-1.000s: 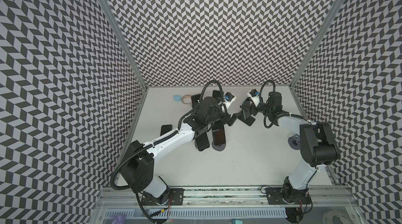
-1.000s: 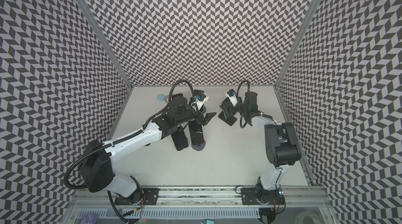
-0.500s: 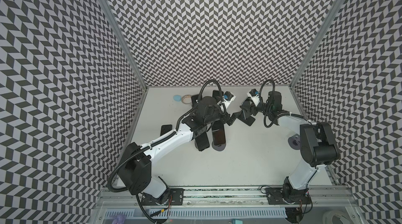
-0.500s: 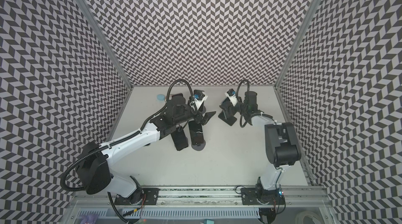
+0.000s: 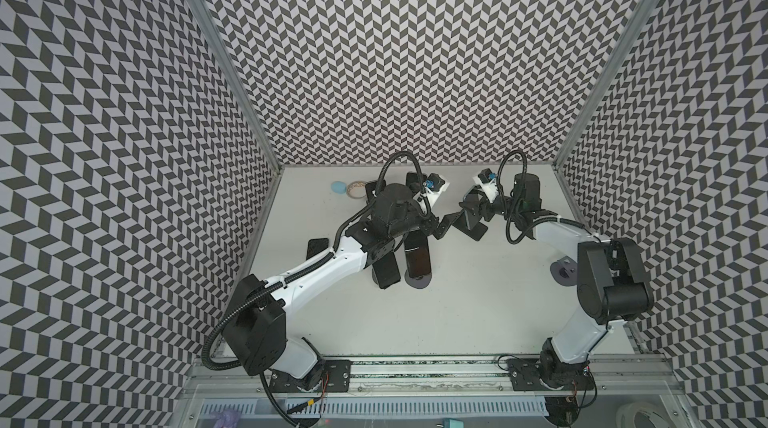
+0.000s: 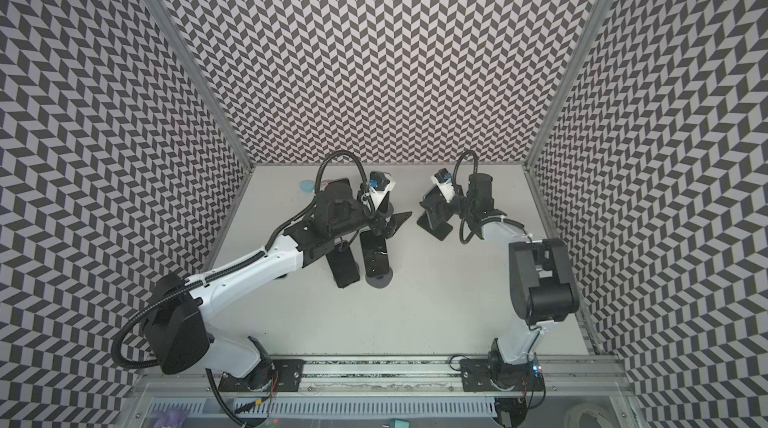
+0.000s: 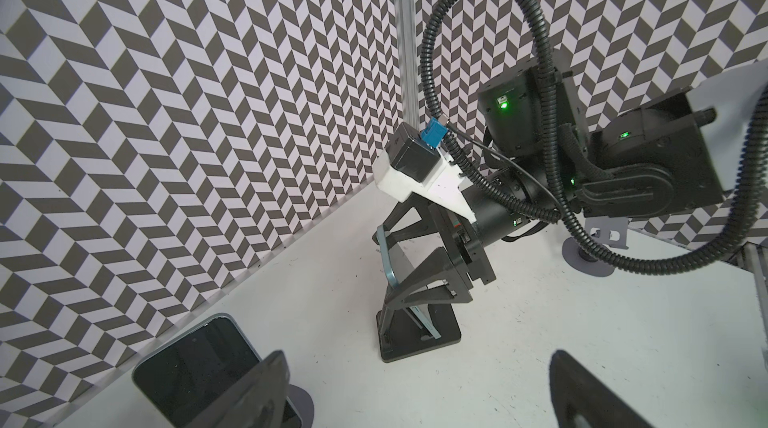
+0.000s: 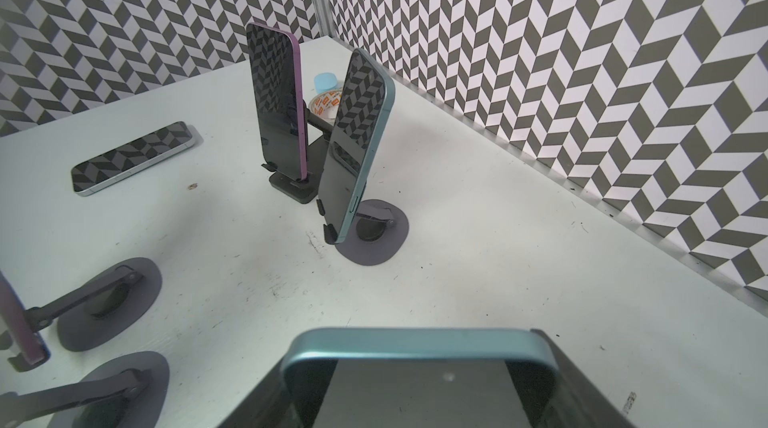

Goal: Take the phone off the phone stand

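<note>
A teal-edged phone [image 7: 395, 276] leans in a black phone stand [image 7: 440, 334] with a square base, right of centre at the back of the table. My right gripper [image 8: 415, 363] is shut on the phone's upper part, one finger on each long side, and the phone's top edge [image 8: 415, 345] fills the space between the jaws. In both top views the right gripper [image 5: 469, 213] [image 6: 432, 213] covers the phone above the stand base [image 5: 476, 231]. My left gripper [image 7: 415, 357] [image 5: 438, 227] hangs open and empty just left of the stand.
Under the left arm stand two more phones on stands [image 5: 417, 261] [image 5: 386, 272]. The right wrist view shows a purple phone [image 8: 276, 101], a teal phone [image 8: 357, 147], a flat phone [image 8: 133, 157] and two round stands [image 8: 108, 301]. An empty grey stand [image 5: 563, 274] sits right. Tape roll [image 5: 356, 189] at the back.
The right jaws have narrowed slightly onto the phone. The left arm has shifted only a little and stays open.
</note>
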